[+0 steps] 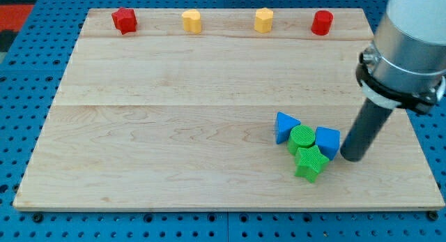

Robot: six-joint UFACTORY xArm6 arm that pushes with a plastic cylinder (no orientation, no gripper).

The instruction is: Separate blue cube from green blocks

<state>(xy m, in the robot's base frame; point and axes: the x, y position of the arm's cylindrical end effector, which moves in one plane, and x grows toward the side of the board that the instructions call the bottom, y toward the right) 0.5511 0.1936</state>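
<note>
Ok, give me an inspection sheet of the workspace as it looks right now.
Surface: pale wooden board on a blue pegboard.
Job's things: blue cube touching the green cylinder and green star-shaped block; blue triangular block on the cluster's left.
Clutter: red star block, yellow heart-shaped block, yellow hexagonal block, red cylinder along the view's top.
Grippers: none; my tip just right of the blue cube.
Cables: nothing seen.
Surroundings: nothing seen.

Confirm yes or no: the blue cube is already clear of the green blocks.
No: the blue cube sits against the green cylinder and green star block, with my tip just to its right.
</note>
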